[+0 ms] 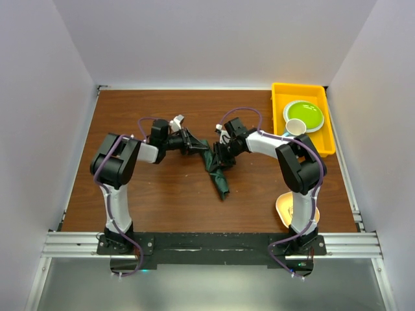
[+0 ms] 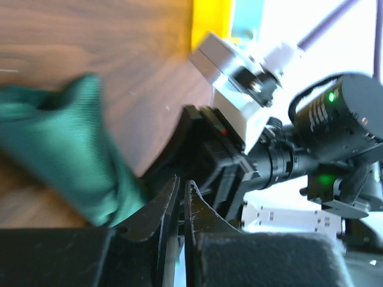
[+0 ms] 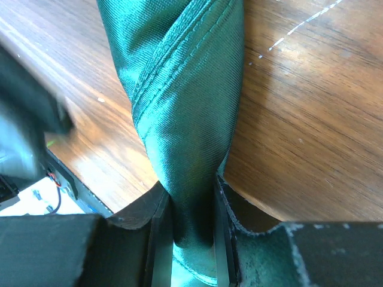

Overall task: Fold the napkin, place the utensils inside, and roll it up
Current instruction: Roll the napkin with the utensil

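The dark green napkin (image 1: 219, 176) is bunched into a twisted strip in the middle of the table, one end lifted and the other trailing toward me. My right gripper (image 1: 220, 155) is shut on its middle; in the right wrist view the cloth (image 3: 179, 89) is pinched between the jaws (image 3: 192, 194). My left gripper (image 1: 200, 149) is close beside it on the left, jaws shut with nothing seen between them (image 2: 181, 182), and the napkin (image 2: 66, 149) lies just to their right. The spoon is out of view.
A yellow tray (image 1: 280, 123) at the back right holds a green plate (image 1: 303, 115) and a white cup (image 1: 296, 127). A pale peach dish (image 1: 285, 206) sits by the right arm's base. White walls enclose the brown table (image 1: 162, 194).
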`<state>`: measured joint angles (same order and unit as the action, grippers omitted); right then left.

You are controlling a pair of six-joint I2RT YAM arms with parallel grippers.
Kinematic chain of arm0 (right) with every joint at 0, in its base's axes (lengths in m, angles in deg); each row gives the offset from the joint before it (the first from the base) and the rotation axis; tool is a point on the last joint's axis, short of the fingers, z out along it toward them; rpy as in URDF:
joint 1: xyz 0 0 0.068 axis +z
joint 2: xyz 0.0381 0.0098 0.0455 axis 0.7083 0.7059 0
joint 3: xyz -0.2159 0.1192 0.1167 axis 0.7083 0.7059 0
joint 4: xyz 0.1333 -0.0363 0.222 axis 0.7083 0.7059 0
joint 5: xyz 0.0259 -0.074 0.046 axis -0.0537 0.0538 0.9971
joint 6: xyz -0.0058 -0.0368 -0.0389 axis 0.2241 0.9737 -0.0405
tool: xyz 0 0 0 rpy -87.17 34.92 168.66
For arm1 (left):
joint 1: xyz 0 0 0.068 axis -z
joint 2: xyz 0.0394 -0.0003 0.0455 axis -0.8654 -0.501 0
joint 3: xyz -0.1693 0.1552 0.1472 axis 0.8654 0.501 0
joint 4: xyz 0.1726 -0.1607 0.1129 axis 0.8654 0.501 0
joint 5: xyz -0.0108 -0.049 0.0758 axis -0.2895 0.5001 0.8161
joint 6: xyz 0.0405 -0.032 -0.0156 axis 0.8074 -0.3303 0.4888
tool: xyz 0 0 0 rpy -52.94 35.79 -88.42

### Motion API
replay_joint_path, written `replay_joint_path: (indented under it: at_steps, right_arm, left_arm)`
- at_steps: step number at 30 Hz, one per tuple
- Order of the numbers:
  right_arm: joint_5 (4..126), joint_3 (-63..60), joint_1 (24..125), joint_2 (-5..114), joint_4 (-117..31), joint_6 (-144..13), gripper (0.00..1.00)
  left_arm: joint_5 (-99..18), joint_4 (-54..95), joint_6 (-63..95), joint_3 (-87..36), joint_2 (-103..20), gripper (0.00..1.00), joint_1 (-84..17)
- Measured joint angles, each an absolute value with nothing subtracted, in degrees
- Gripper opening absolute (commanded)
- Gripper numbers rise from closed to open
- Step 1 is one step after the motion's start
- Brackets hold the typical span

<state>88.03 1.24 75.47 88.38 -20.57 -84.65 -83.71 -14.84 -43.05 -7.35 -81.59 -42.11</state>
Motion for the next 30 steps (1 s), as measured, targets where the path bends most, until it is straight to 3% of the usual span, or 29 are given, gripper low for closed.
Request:
replay_joint_path:
  at_steps: [10,18,23,30]
  right_arm:
    - [87.94,1.15,75.47,88.38,-20.44,-84.45,0.23]
    - [87.92,1.04,75.47,88.38,-20.33,-84.21,0.24]
    - [87.90,1.09,75.47,88.38,-20.38,-84.21,0.24]
    - [87.37,1.09,75.47,88.38,-20.51,-84.08,0.23]
  left_arm:
    - [-81.07,-18.82,-45.25,-3.72,-78.57,0.11,-44.32]
    - [-80.59,-23.06,-48.18,-4.16,-84.17,0.08,-41.41]
    - [-79.06,-19.48,-46.54,-8.07,-91.23,0.09,-43.18]
    - [-79.74,-12.02,-41.47,-14.89,-91.49,0.10,-46.26]
